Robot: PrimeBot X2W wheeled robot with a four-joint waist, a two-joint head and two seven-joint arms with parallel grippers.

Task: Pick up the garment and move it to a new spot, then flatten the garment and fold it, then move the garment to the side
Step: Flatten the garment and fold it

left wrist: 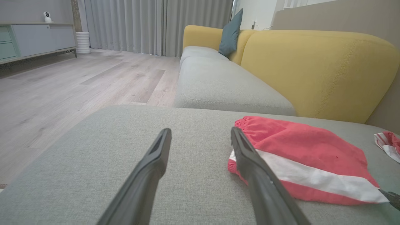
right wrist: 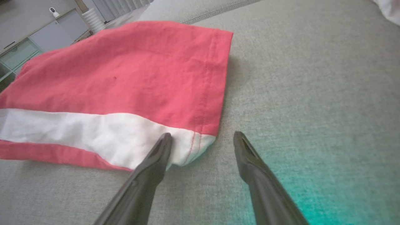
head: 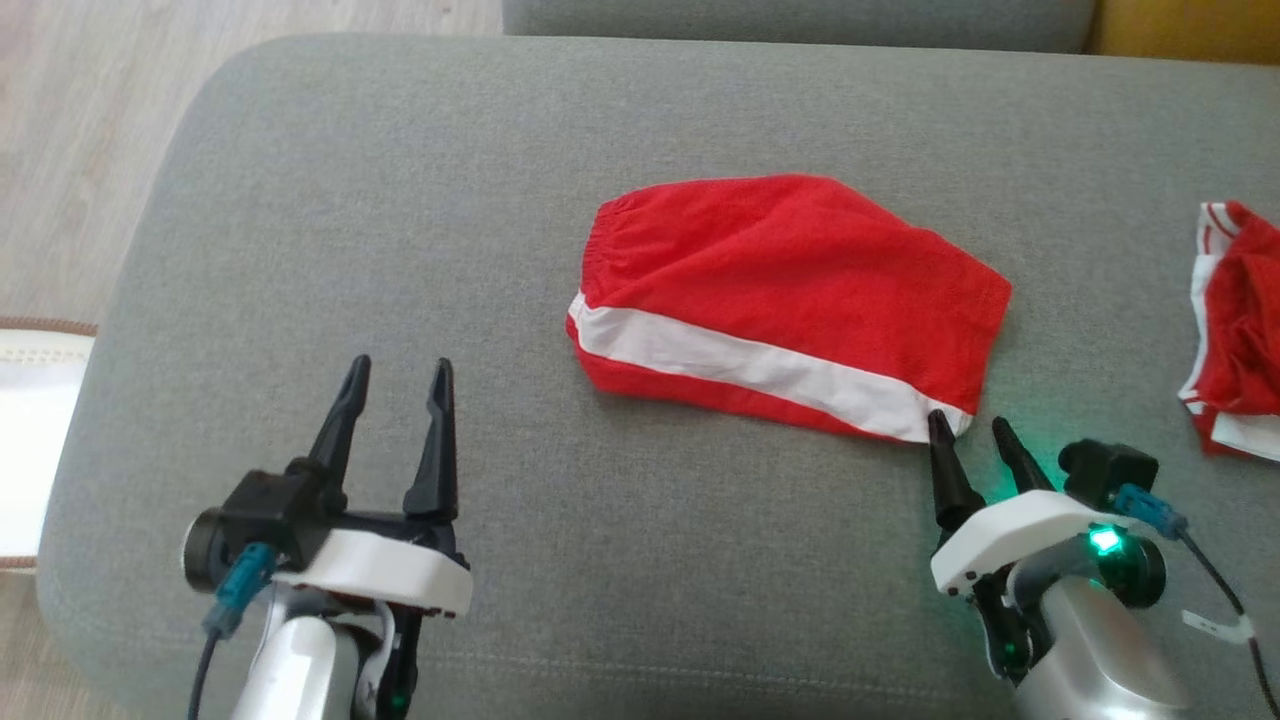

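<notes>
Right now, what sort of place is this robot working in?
Most likely a home living room: a yellow sofa with grey seat cushions, long grey curtains over a wood floor, and a low sideboard against the wall.

Left tool (head: 400, 365) jaws spread wide, fingers pointing forward (nothing held). Right tool (head: 968, 422) jaws spread too, fingers angled leftward.

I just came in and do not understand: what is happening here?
A two-armed robot is working on red shorts, lying flat on a grey sofa cushion. Both jaws are open, holding nothing. The right jaws are at the shorts' near right corner; the left jaws are over bare cushion. Another red garment lies further right.
</notes>
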